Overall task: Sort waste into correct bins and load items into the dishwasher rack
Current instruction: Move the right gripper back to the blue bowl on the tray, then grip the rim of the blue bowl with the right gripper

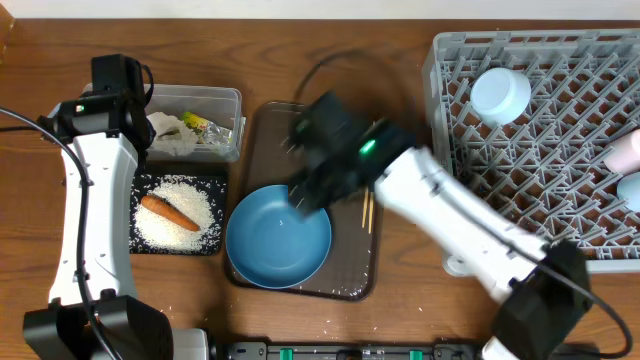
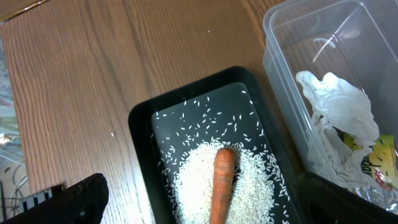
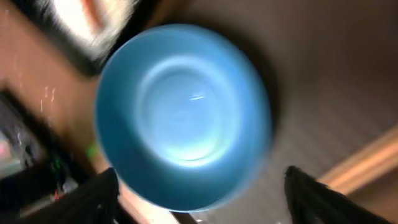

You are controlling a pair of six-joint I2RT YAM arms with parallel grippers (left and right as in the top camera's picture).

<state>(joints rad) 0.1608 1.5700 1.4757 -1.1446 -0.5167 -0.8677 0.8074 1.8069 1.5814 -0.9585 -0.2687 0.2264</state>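
Note:
A large blue plate (image 1: 278, 237) lies on the dark brown serving tray (image 1: 262, 130). My right gripper (image 1: 305, 192) hovers open over the plate's upper right rim. In the blurred right wrist view the plate (image 3: 183, 115) fills the frame, its near rim between the spread fingers (image 3: 93, 199). Thin chopsticks (image 1: 367, 210) lie on the tray to the right. The black bin (image 1: 180, 245) holds white rice (image 1: 190, 225) and an orange carrot (image 2: 222, 183). The clear tub (image 1: 225, 98) holds white wrappers (image 2: 339, 106) and a yellow-green packet (image 2: 379, 163). My left gripper (image 2: 208, 196) hangs open and empty above the black bin.
The grey dishwasher rack (image 1: 540, 170) fills the right side. It holds a white cup (image 1: 500, 95), a pale cup (image 1: 625, 150) and a light-blue bowl (image 1: 632, 190) at the right edge. Bare wooden table (image 2: 74, 93) lies left of the black bin.

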